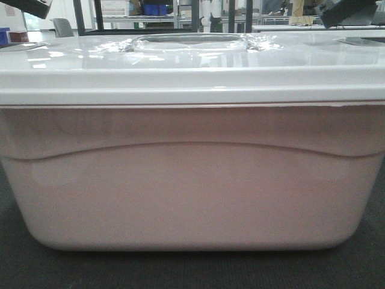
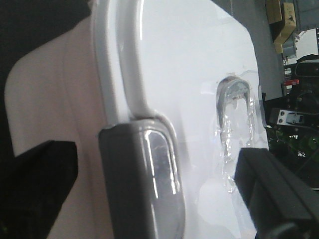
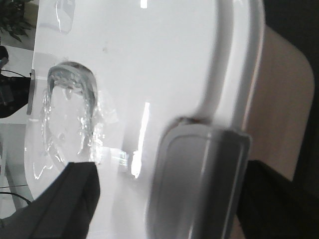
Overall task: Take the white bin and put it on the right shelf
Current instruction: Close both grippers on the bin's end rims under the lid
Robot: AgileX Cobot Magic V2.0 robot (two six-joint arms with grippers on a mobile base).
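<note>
White bin [image 1: 192,192], one; grey latches [image 2: 144,184], two

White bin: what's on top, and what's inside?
A glossy white lid covers the white bin, with a recessed handle under crinkled clear film and a grey latch at each end. Lid and opaque walls hide the contents.

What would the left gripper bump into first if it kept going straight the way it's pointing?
Probably the grey latch on the lid rim of the white bin, which sits straight ahead between the open fingers of the left gripper. How near is unclear.
</note>
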